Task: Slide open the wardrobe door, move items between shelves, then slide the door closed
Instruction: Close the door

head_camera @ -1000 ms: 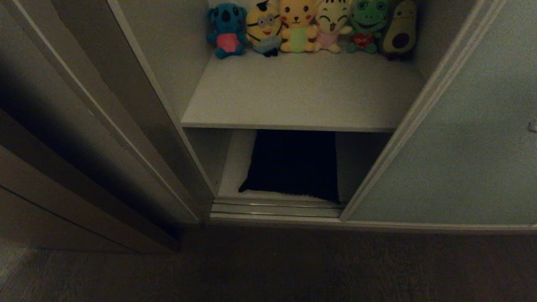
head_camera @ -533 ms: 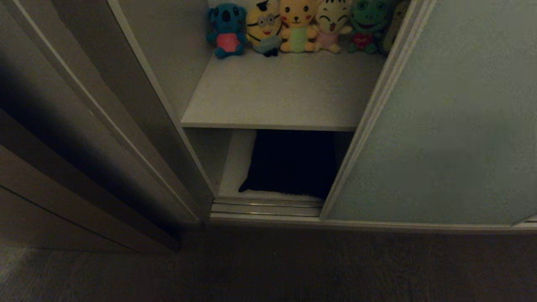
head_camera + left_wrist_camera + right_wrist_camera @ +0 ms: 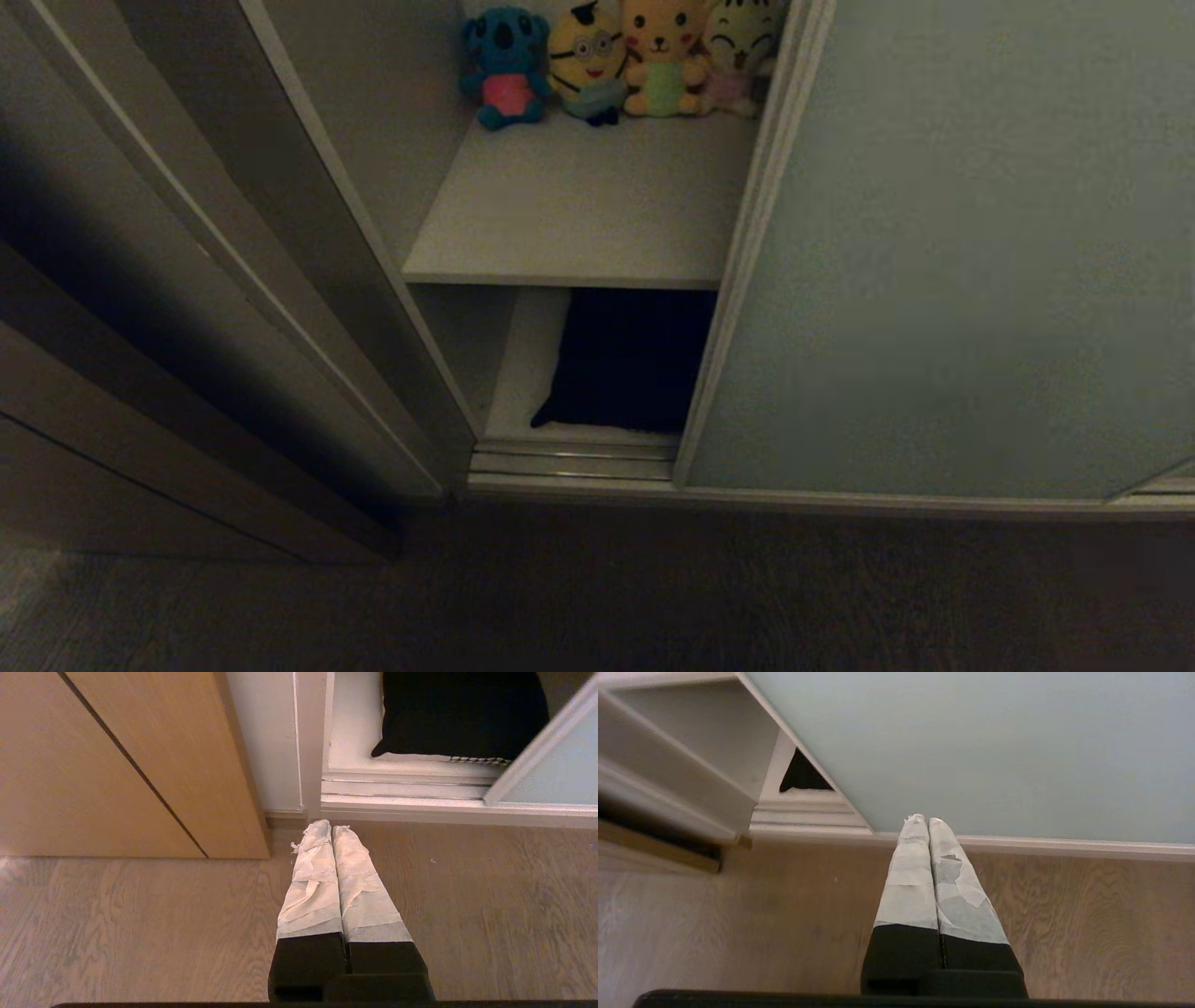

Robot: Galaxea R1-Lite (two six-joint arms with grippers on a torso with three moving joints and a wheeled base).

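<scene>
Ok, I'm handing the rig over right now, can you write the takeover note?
Left gripper: shut, empty, over the floor before the wardrobe's left corner.
Right gripper: shut, empty, low by the door's bottom edge.
Sliding wardrobe door: partly across the opening, hiding part of the plush toys; a gap remains at the left.
Black cushion: on the lower shelf; upper shelf holds only toys.
Left: finish closing the door.

Four plush toys (image 3: 616, 61) sit in a row; brown wooden side panel (image 3: 117, 760) meets wood-grain floor (image 3: 140, 933).
</scene>
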